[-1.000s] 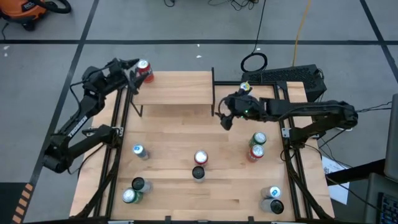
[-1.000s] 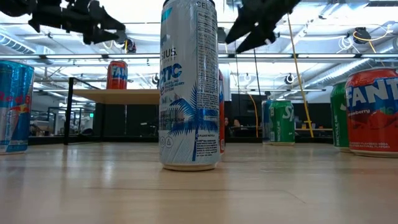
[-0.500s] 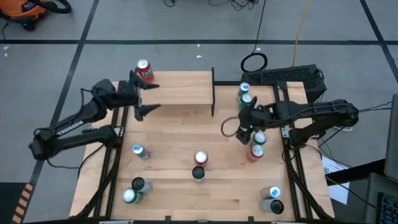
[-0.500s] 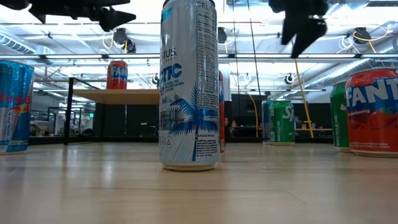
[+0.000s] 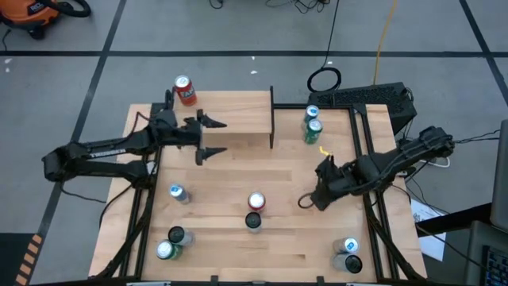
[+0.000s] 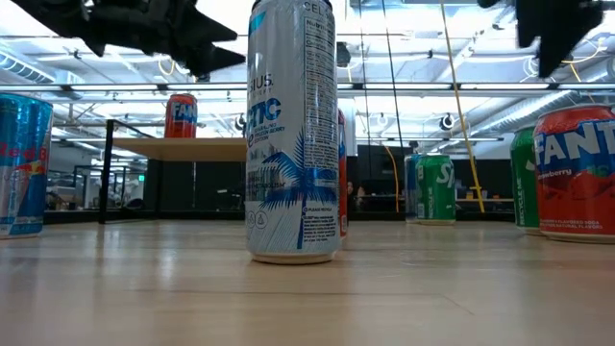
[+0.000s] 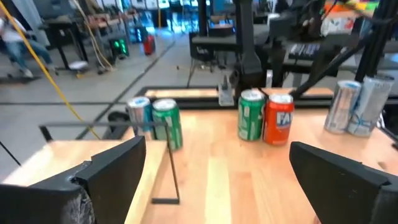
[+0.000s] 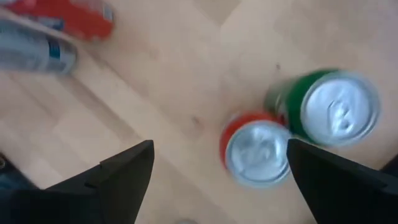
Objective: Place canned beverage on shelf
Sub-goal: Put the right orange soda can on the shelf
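A: From above, where did things stand?

B: A red can stood on the far left corner of the shelf. The left gripper hung over the shelf's near edge, fingers spread wide, holding nothing. The right gripper was over the table's right side, also open and empty. Two cans stood just right of the shelf's black upright.

A: And from table height?

B: A tall white can filled the middle. Behind it the shelf carried the red can upright. A blue can stood at the left edge, a green Sprite can and a red Fanta can at the right. Dark arm parts hung at the top on both sides.

A: The left wrist camera?

B: Its two fingers stood far apart with nothing between them. Beyond lay a green can touching an orange-red one, and another pair past the upright.

A: The right wrist camera?

B: It looked down between wide-open, empty fingers at a red can and a green can side by side. Whether they touched could not be told.
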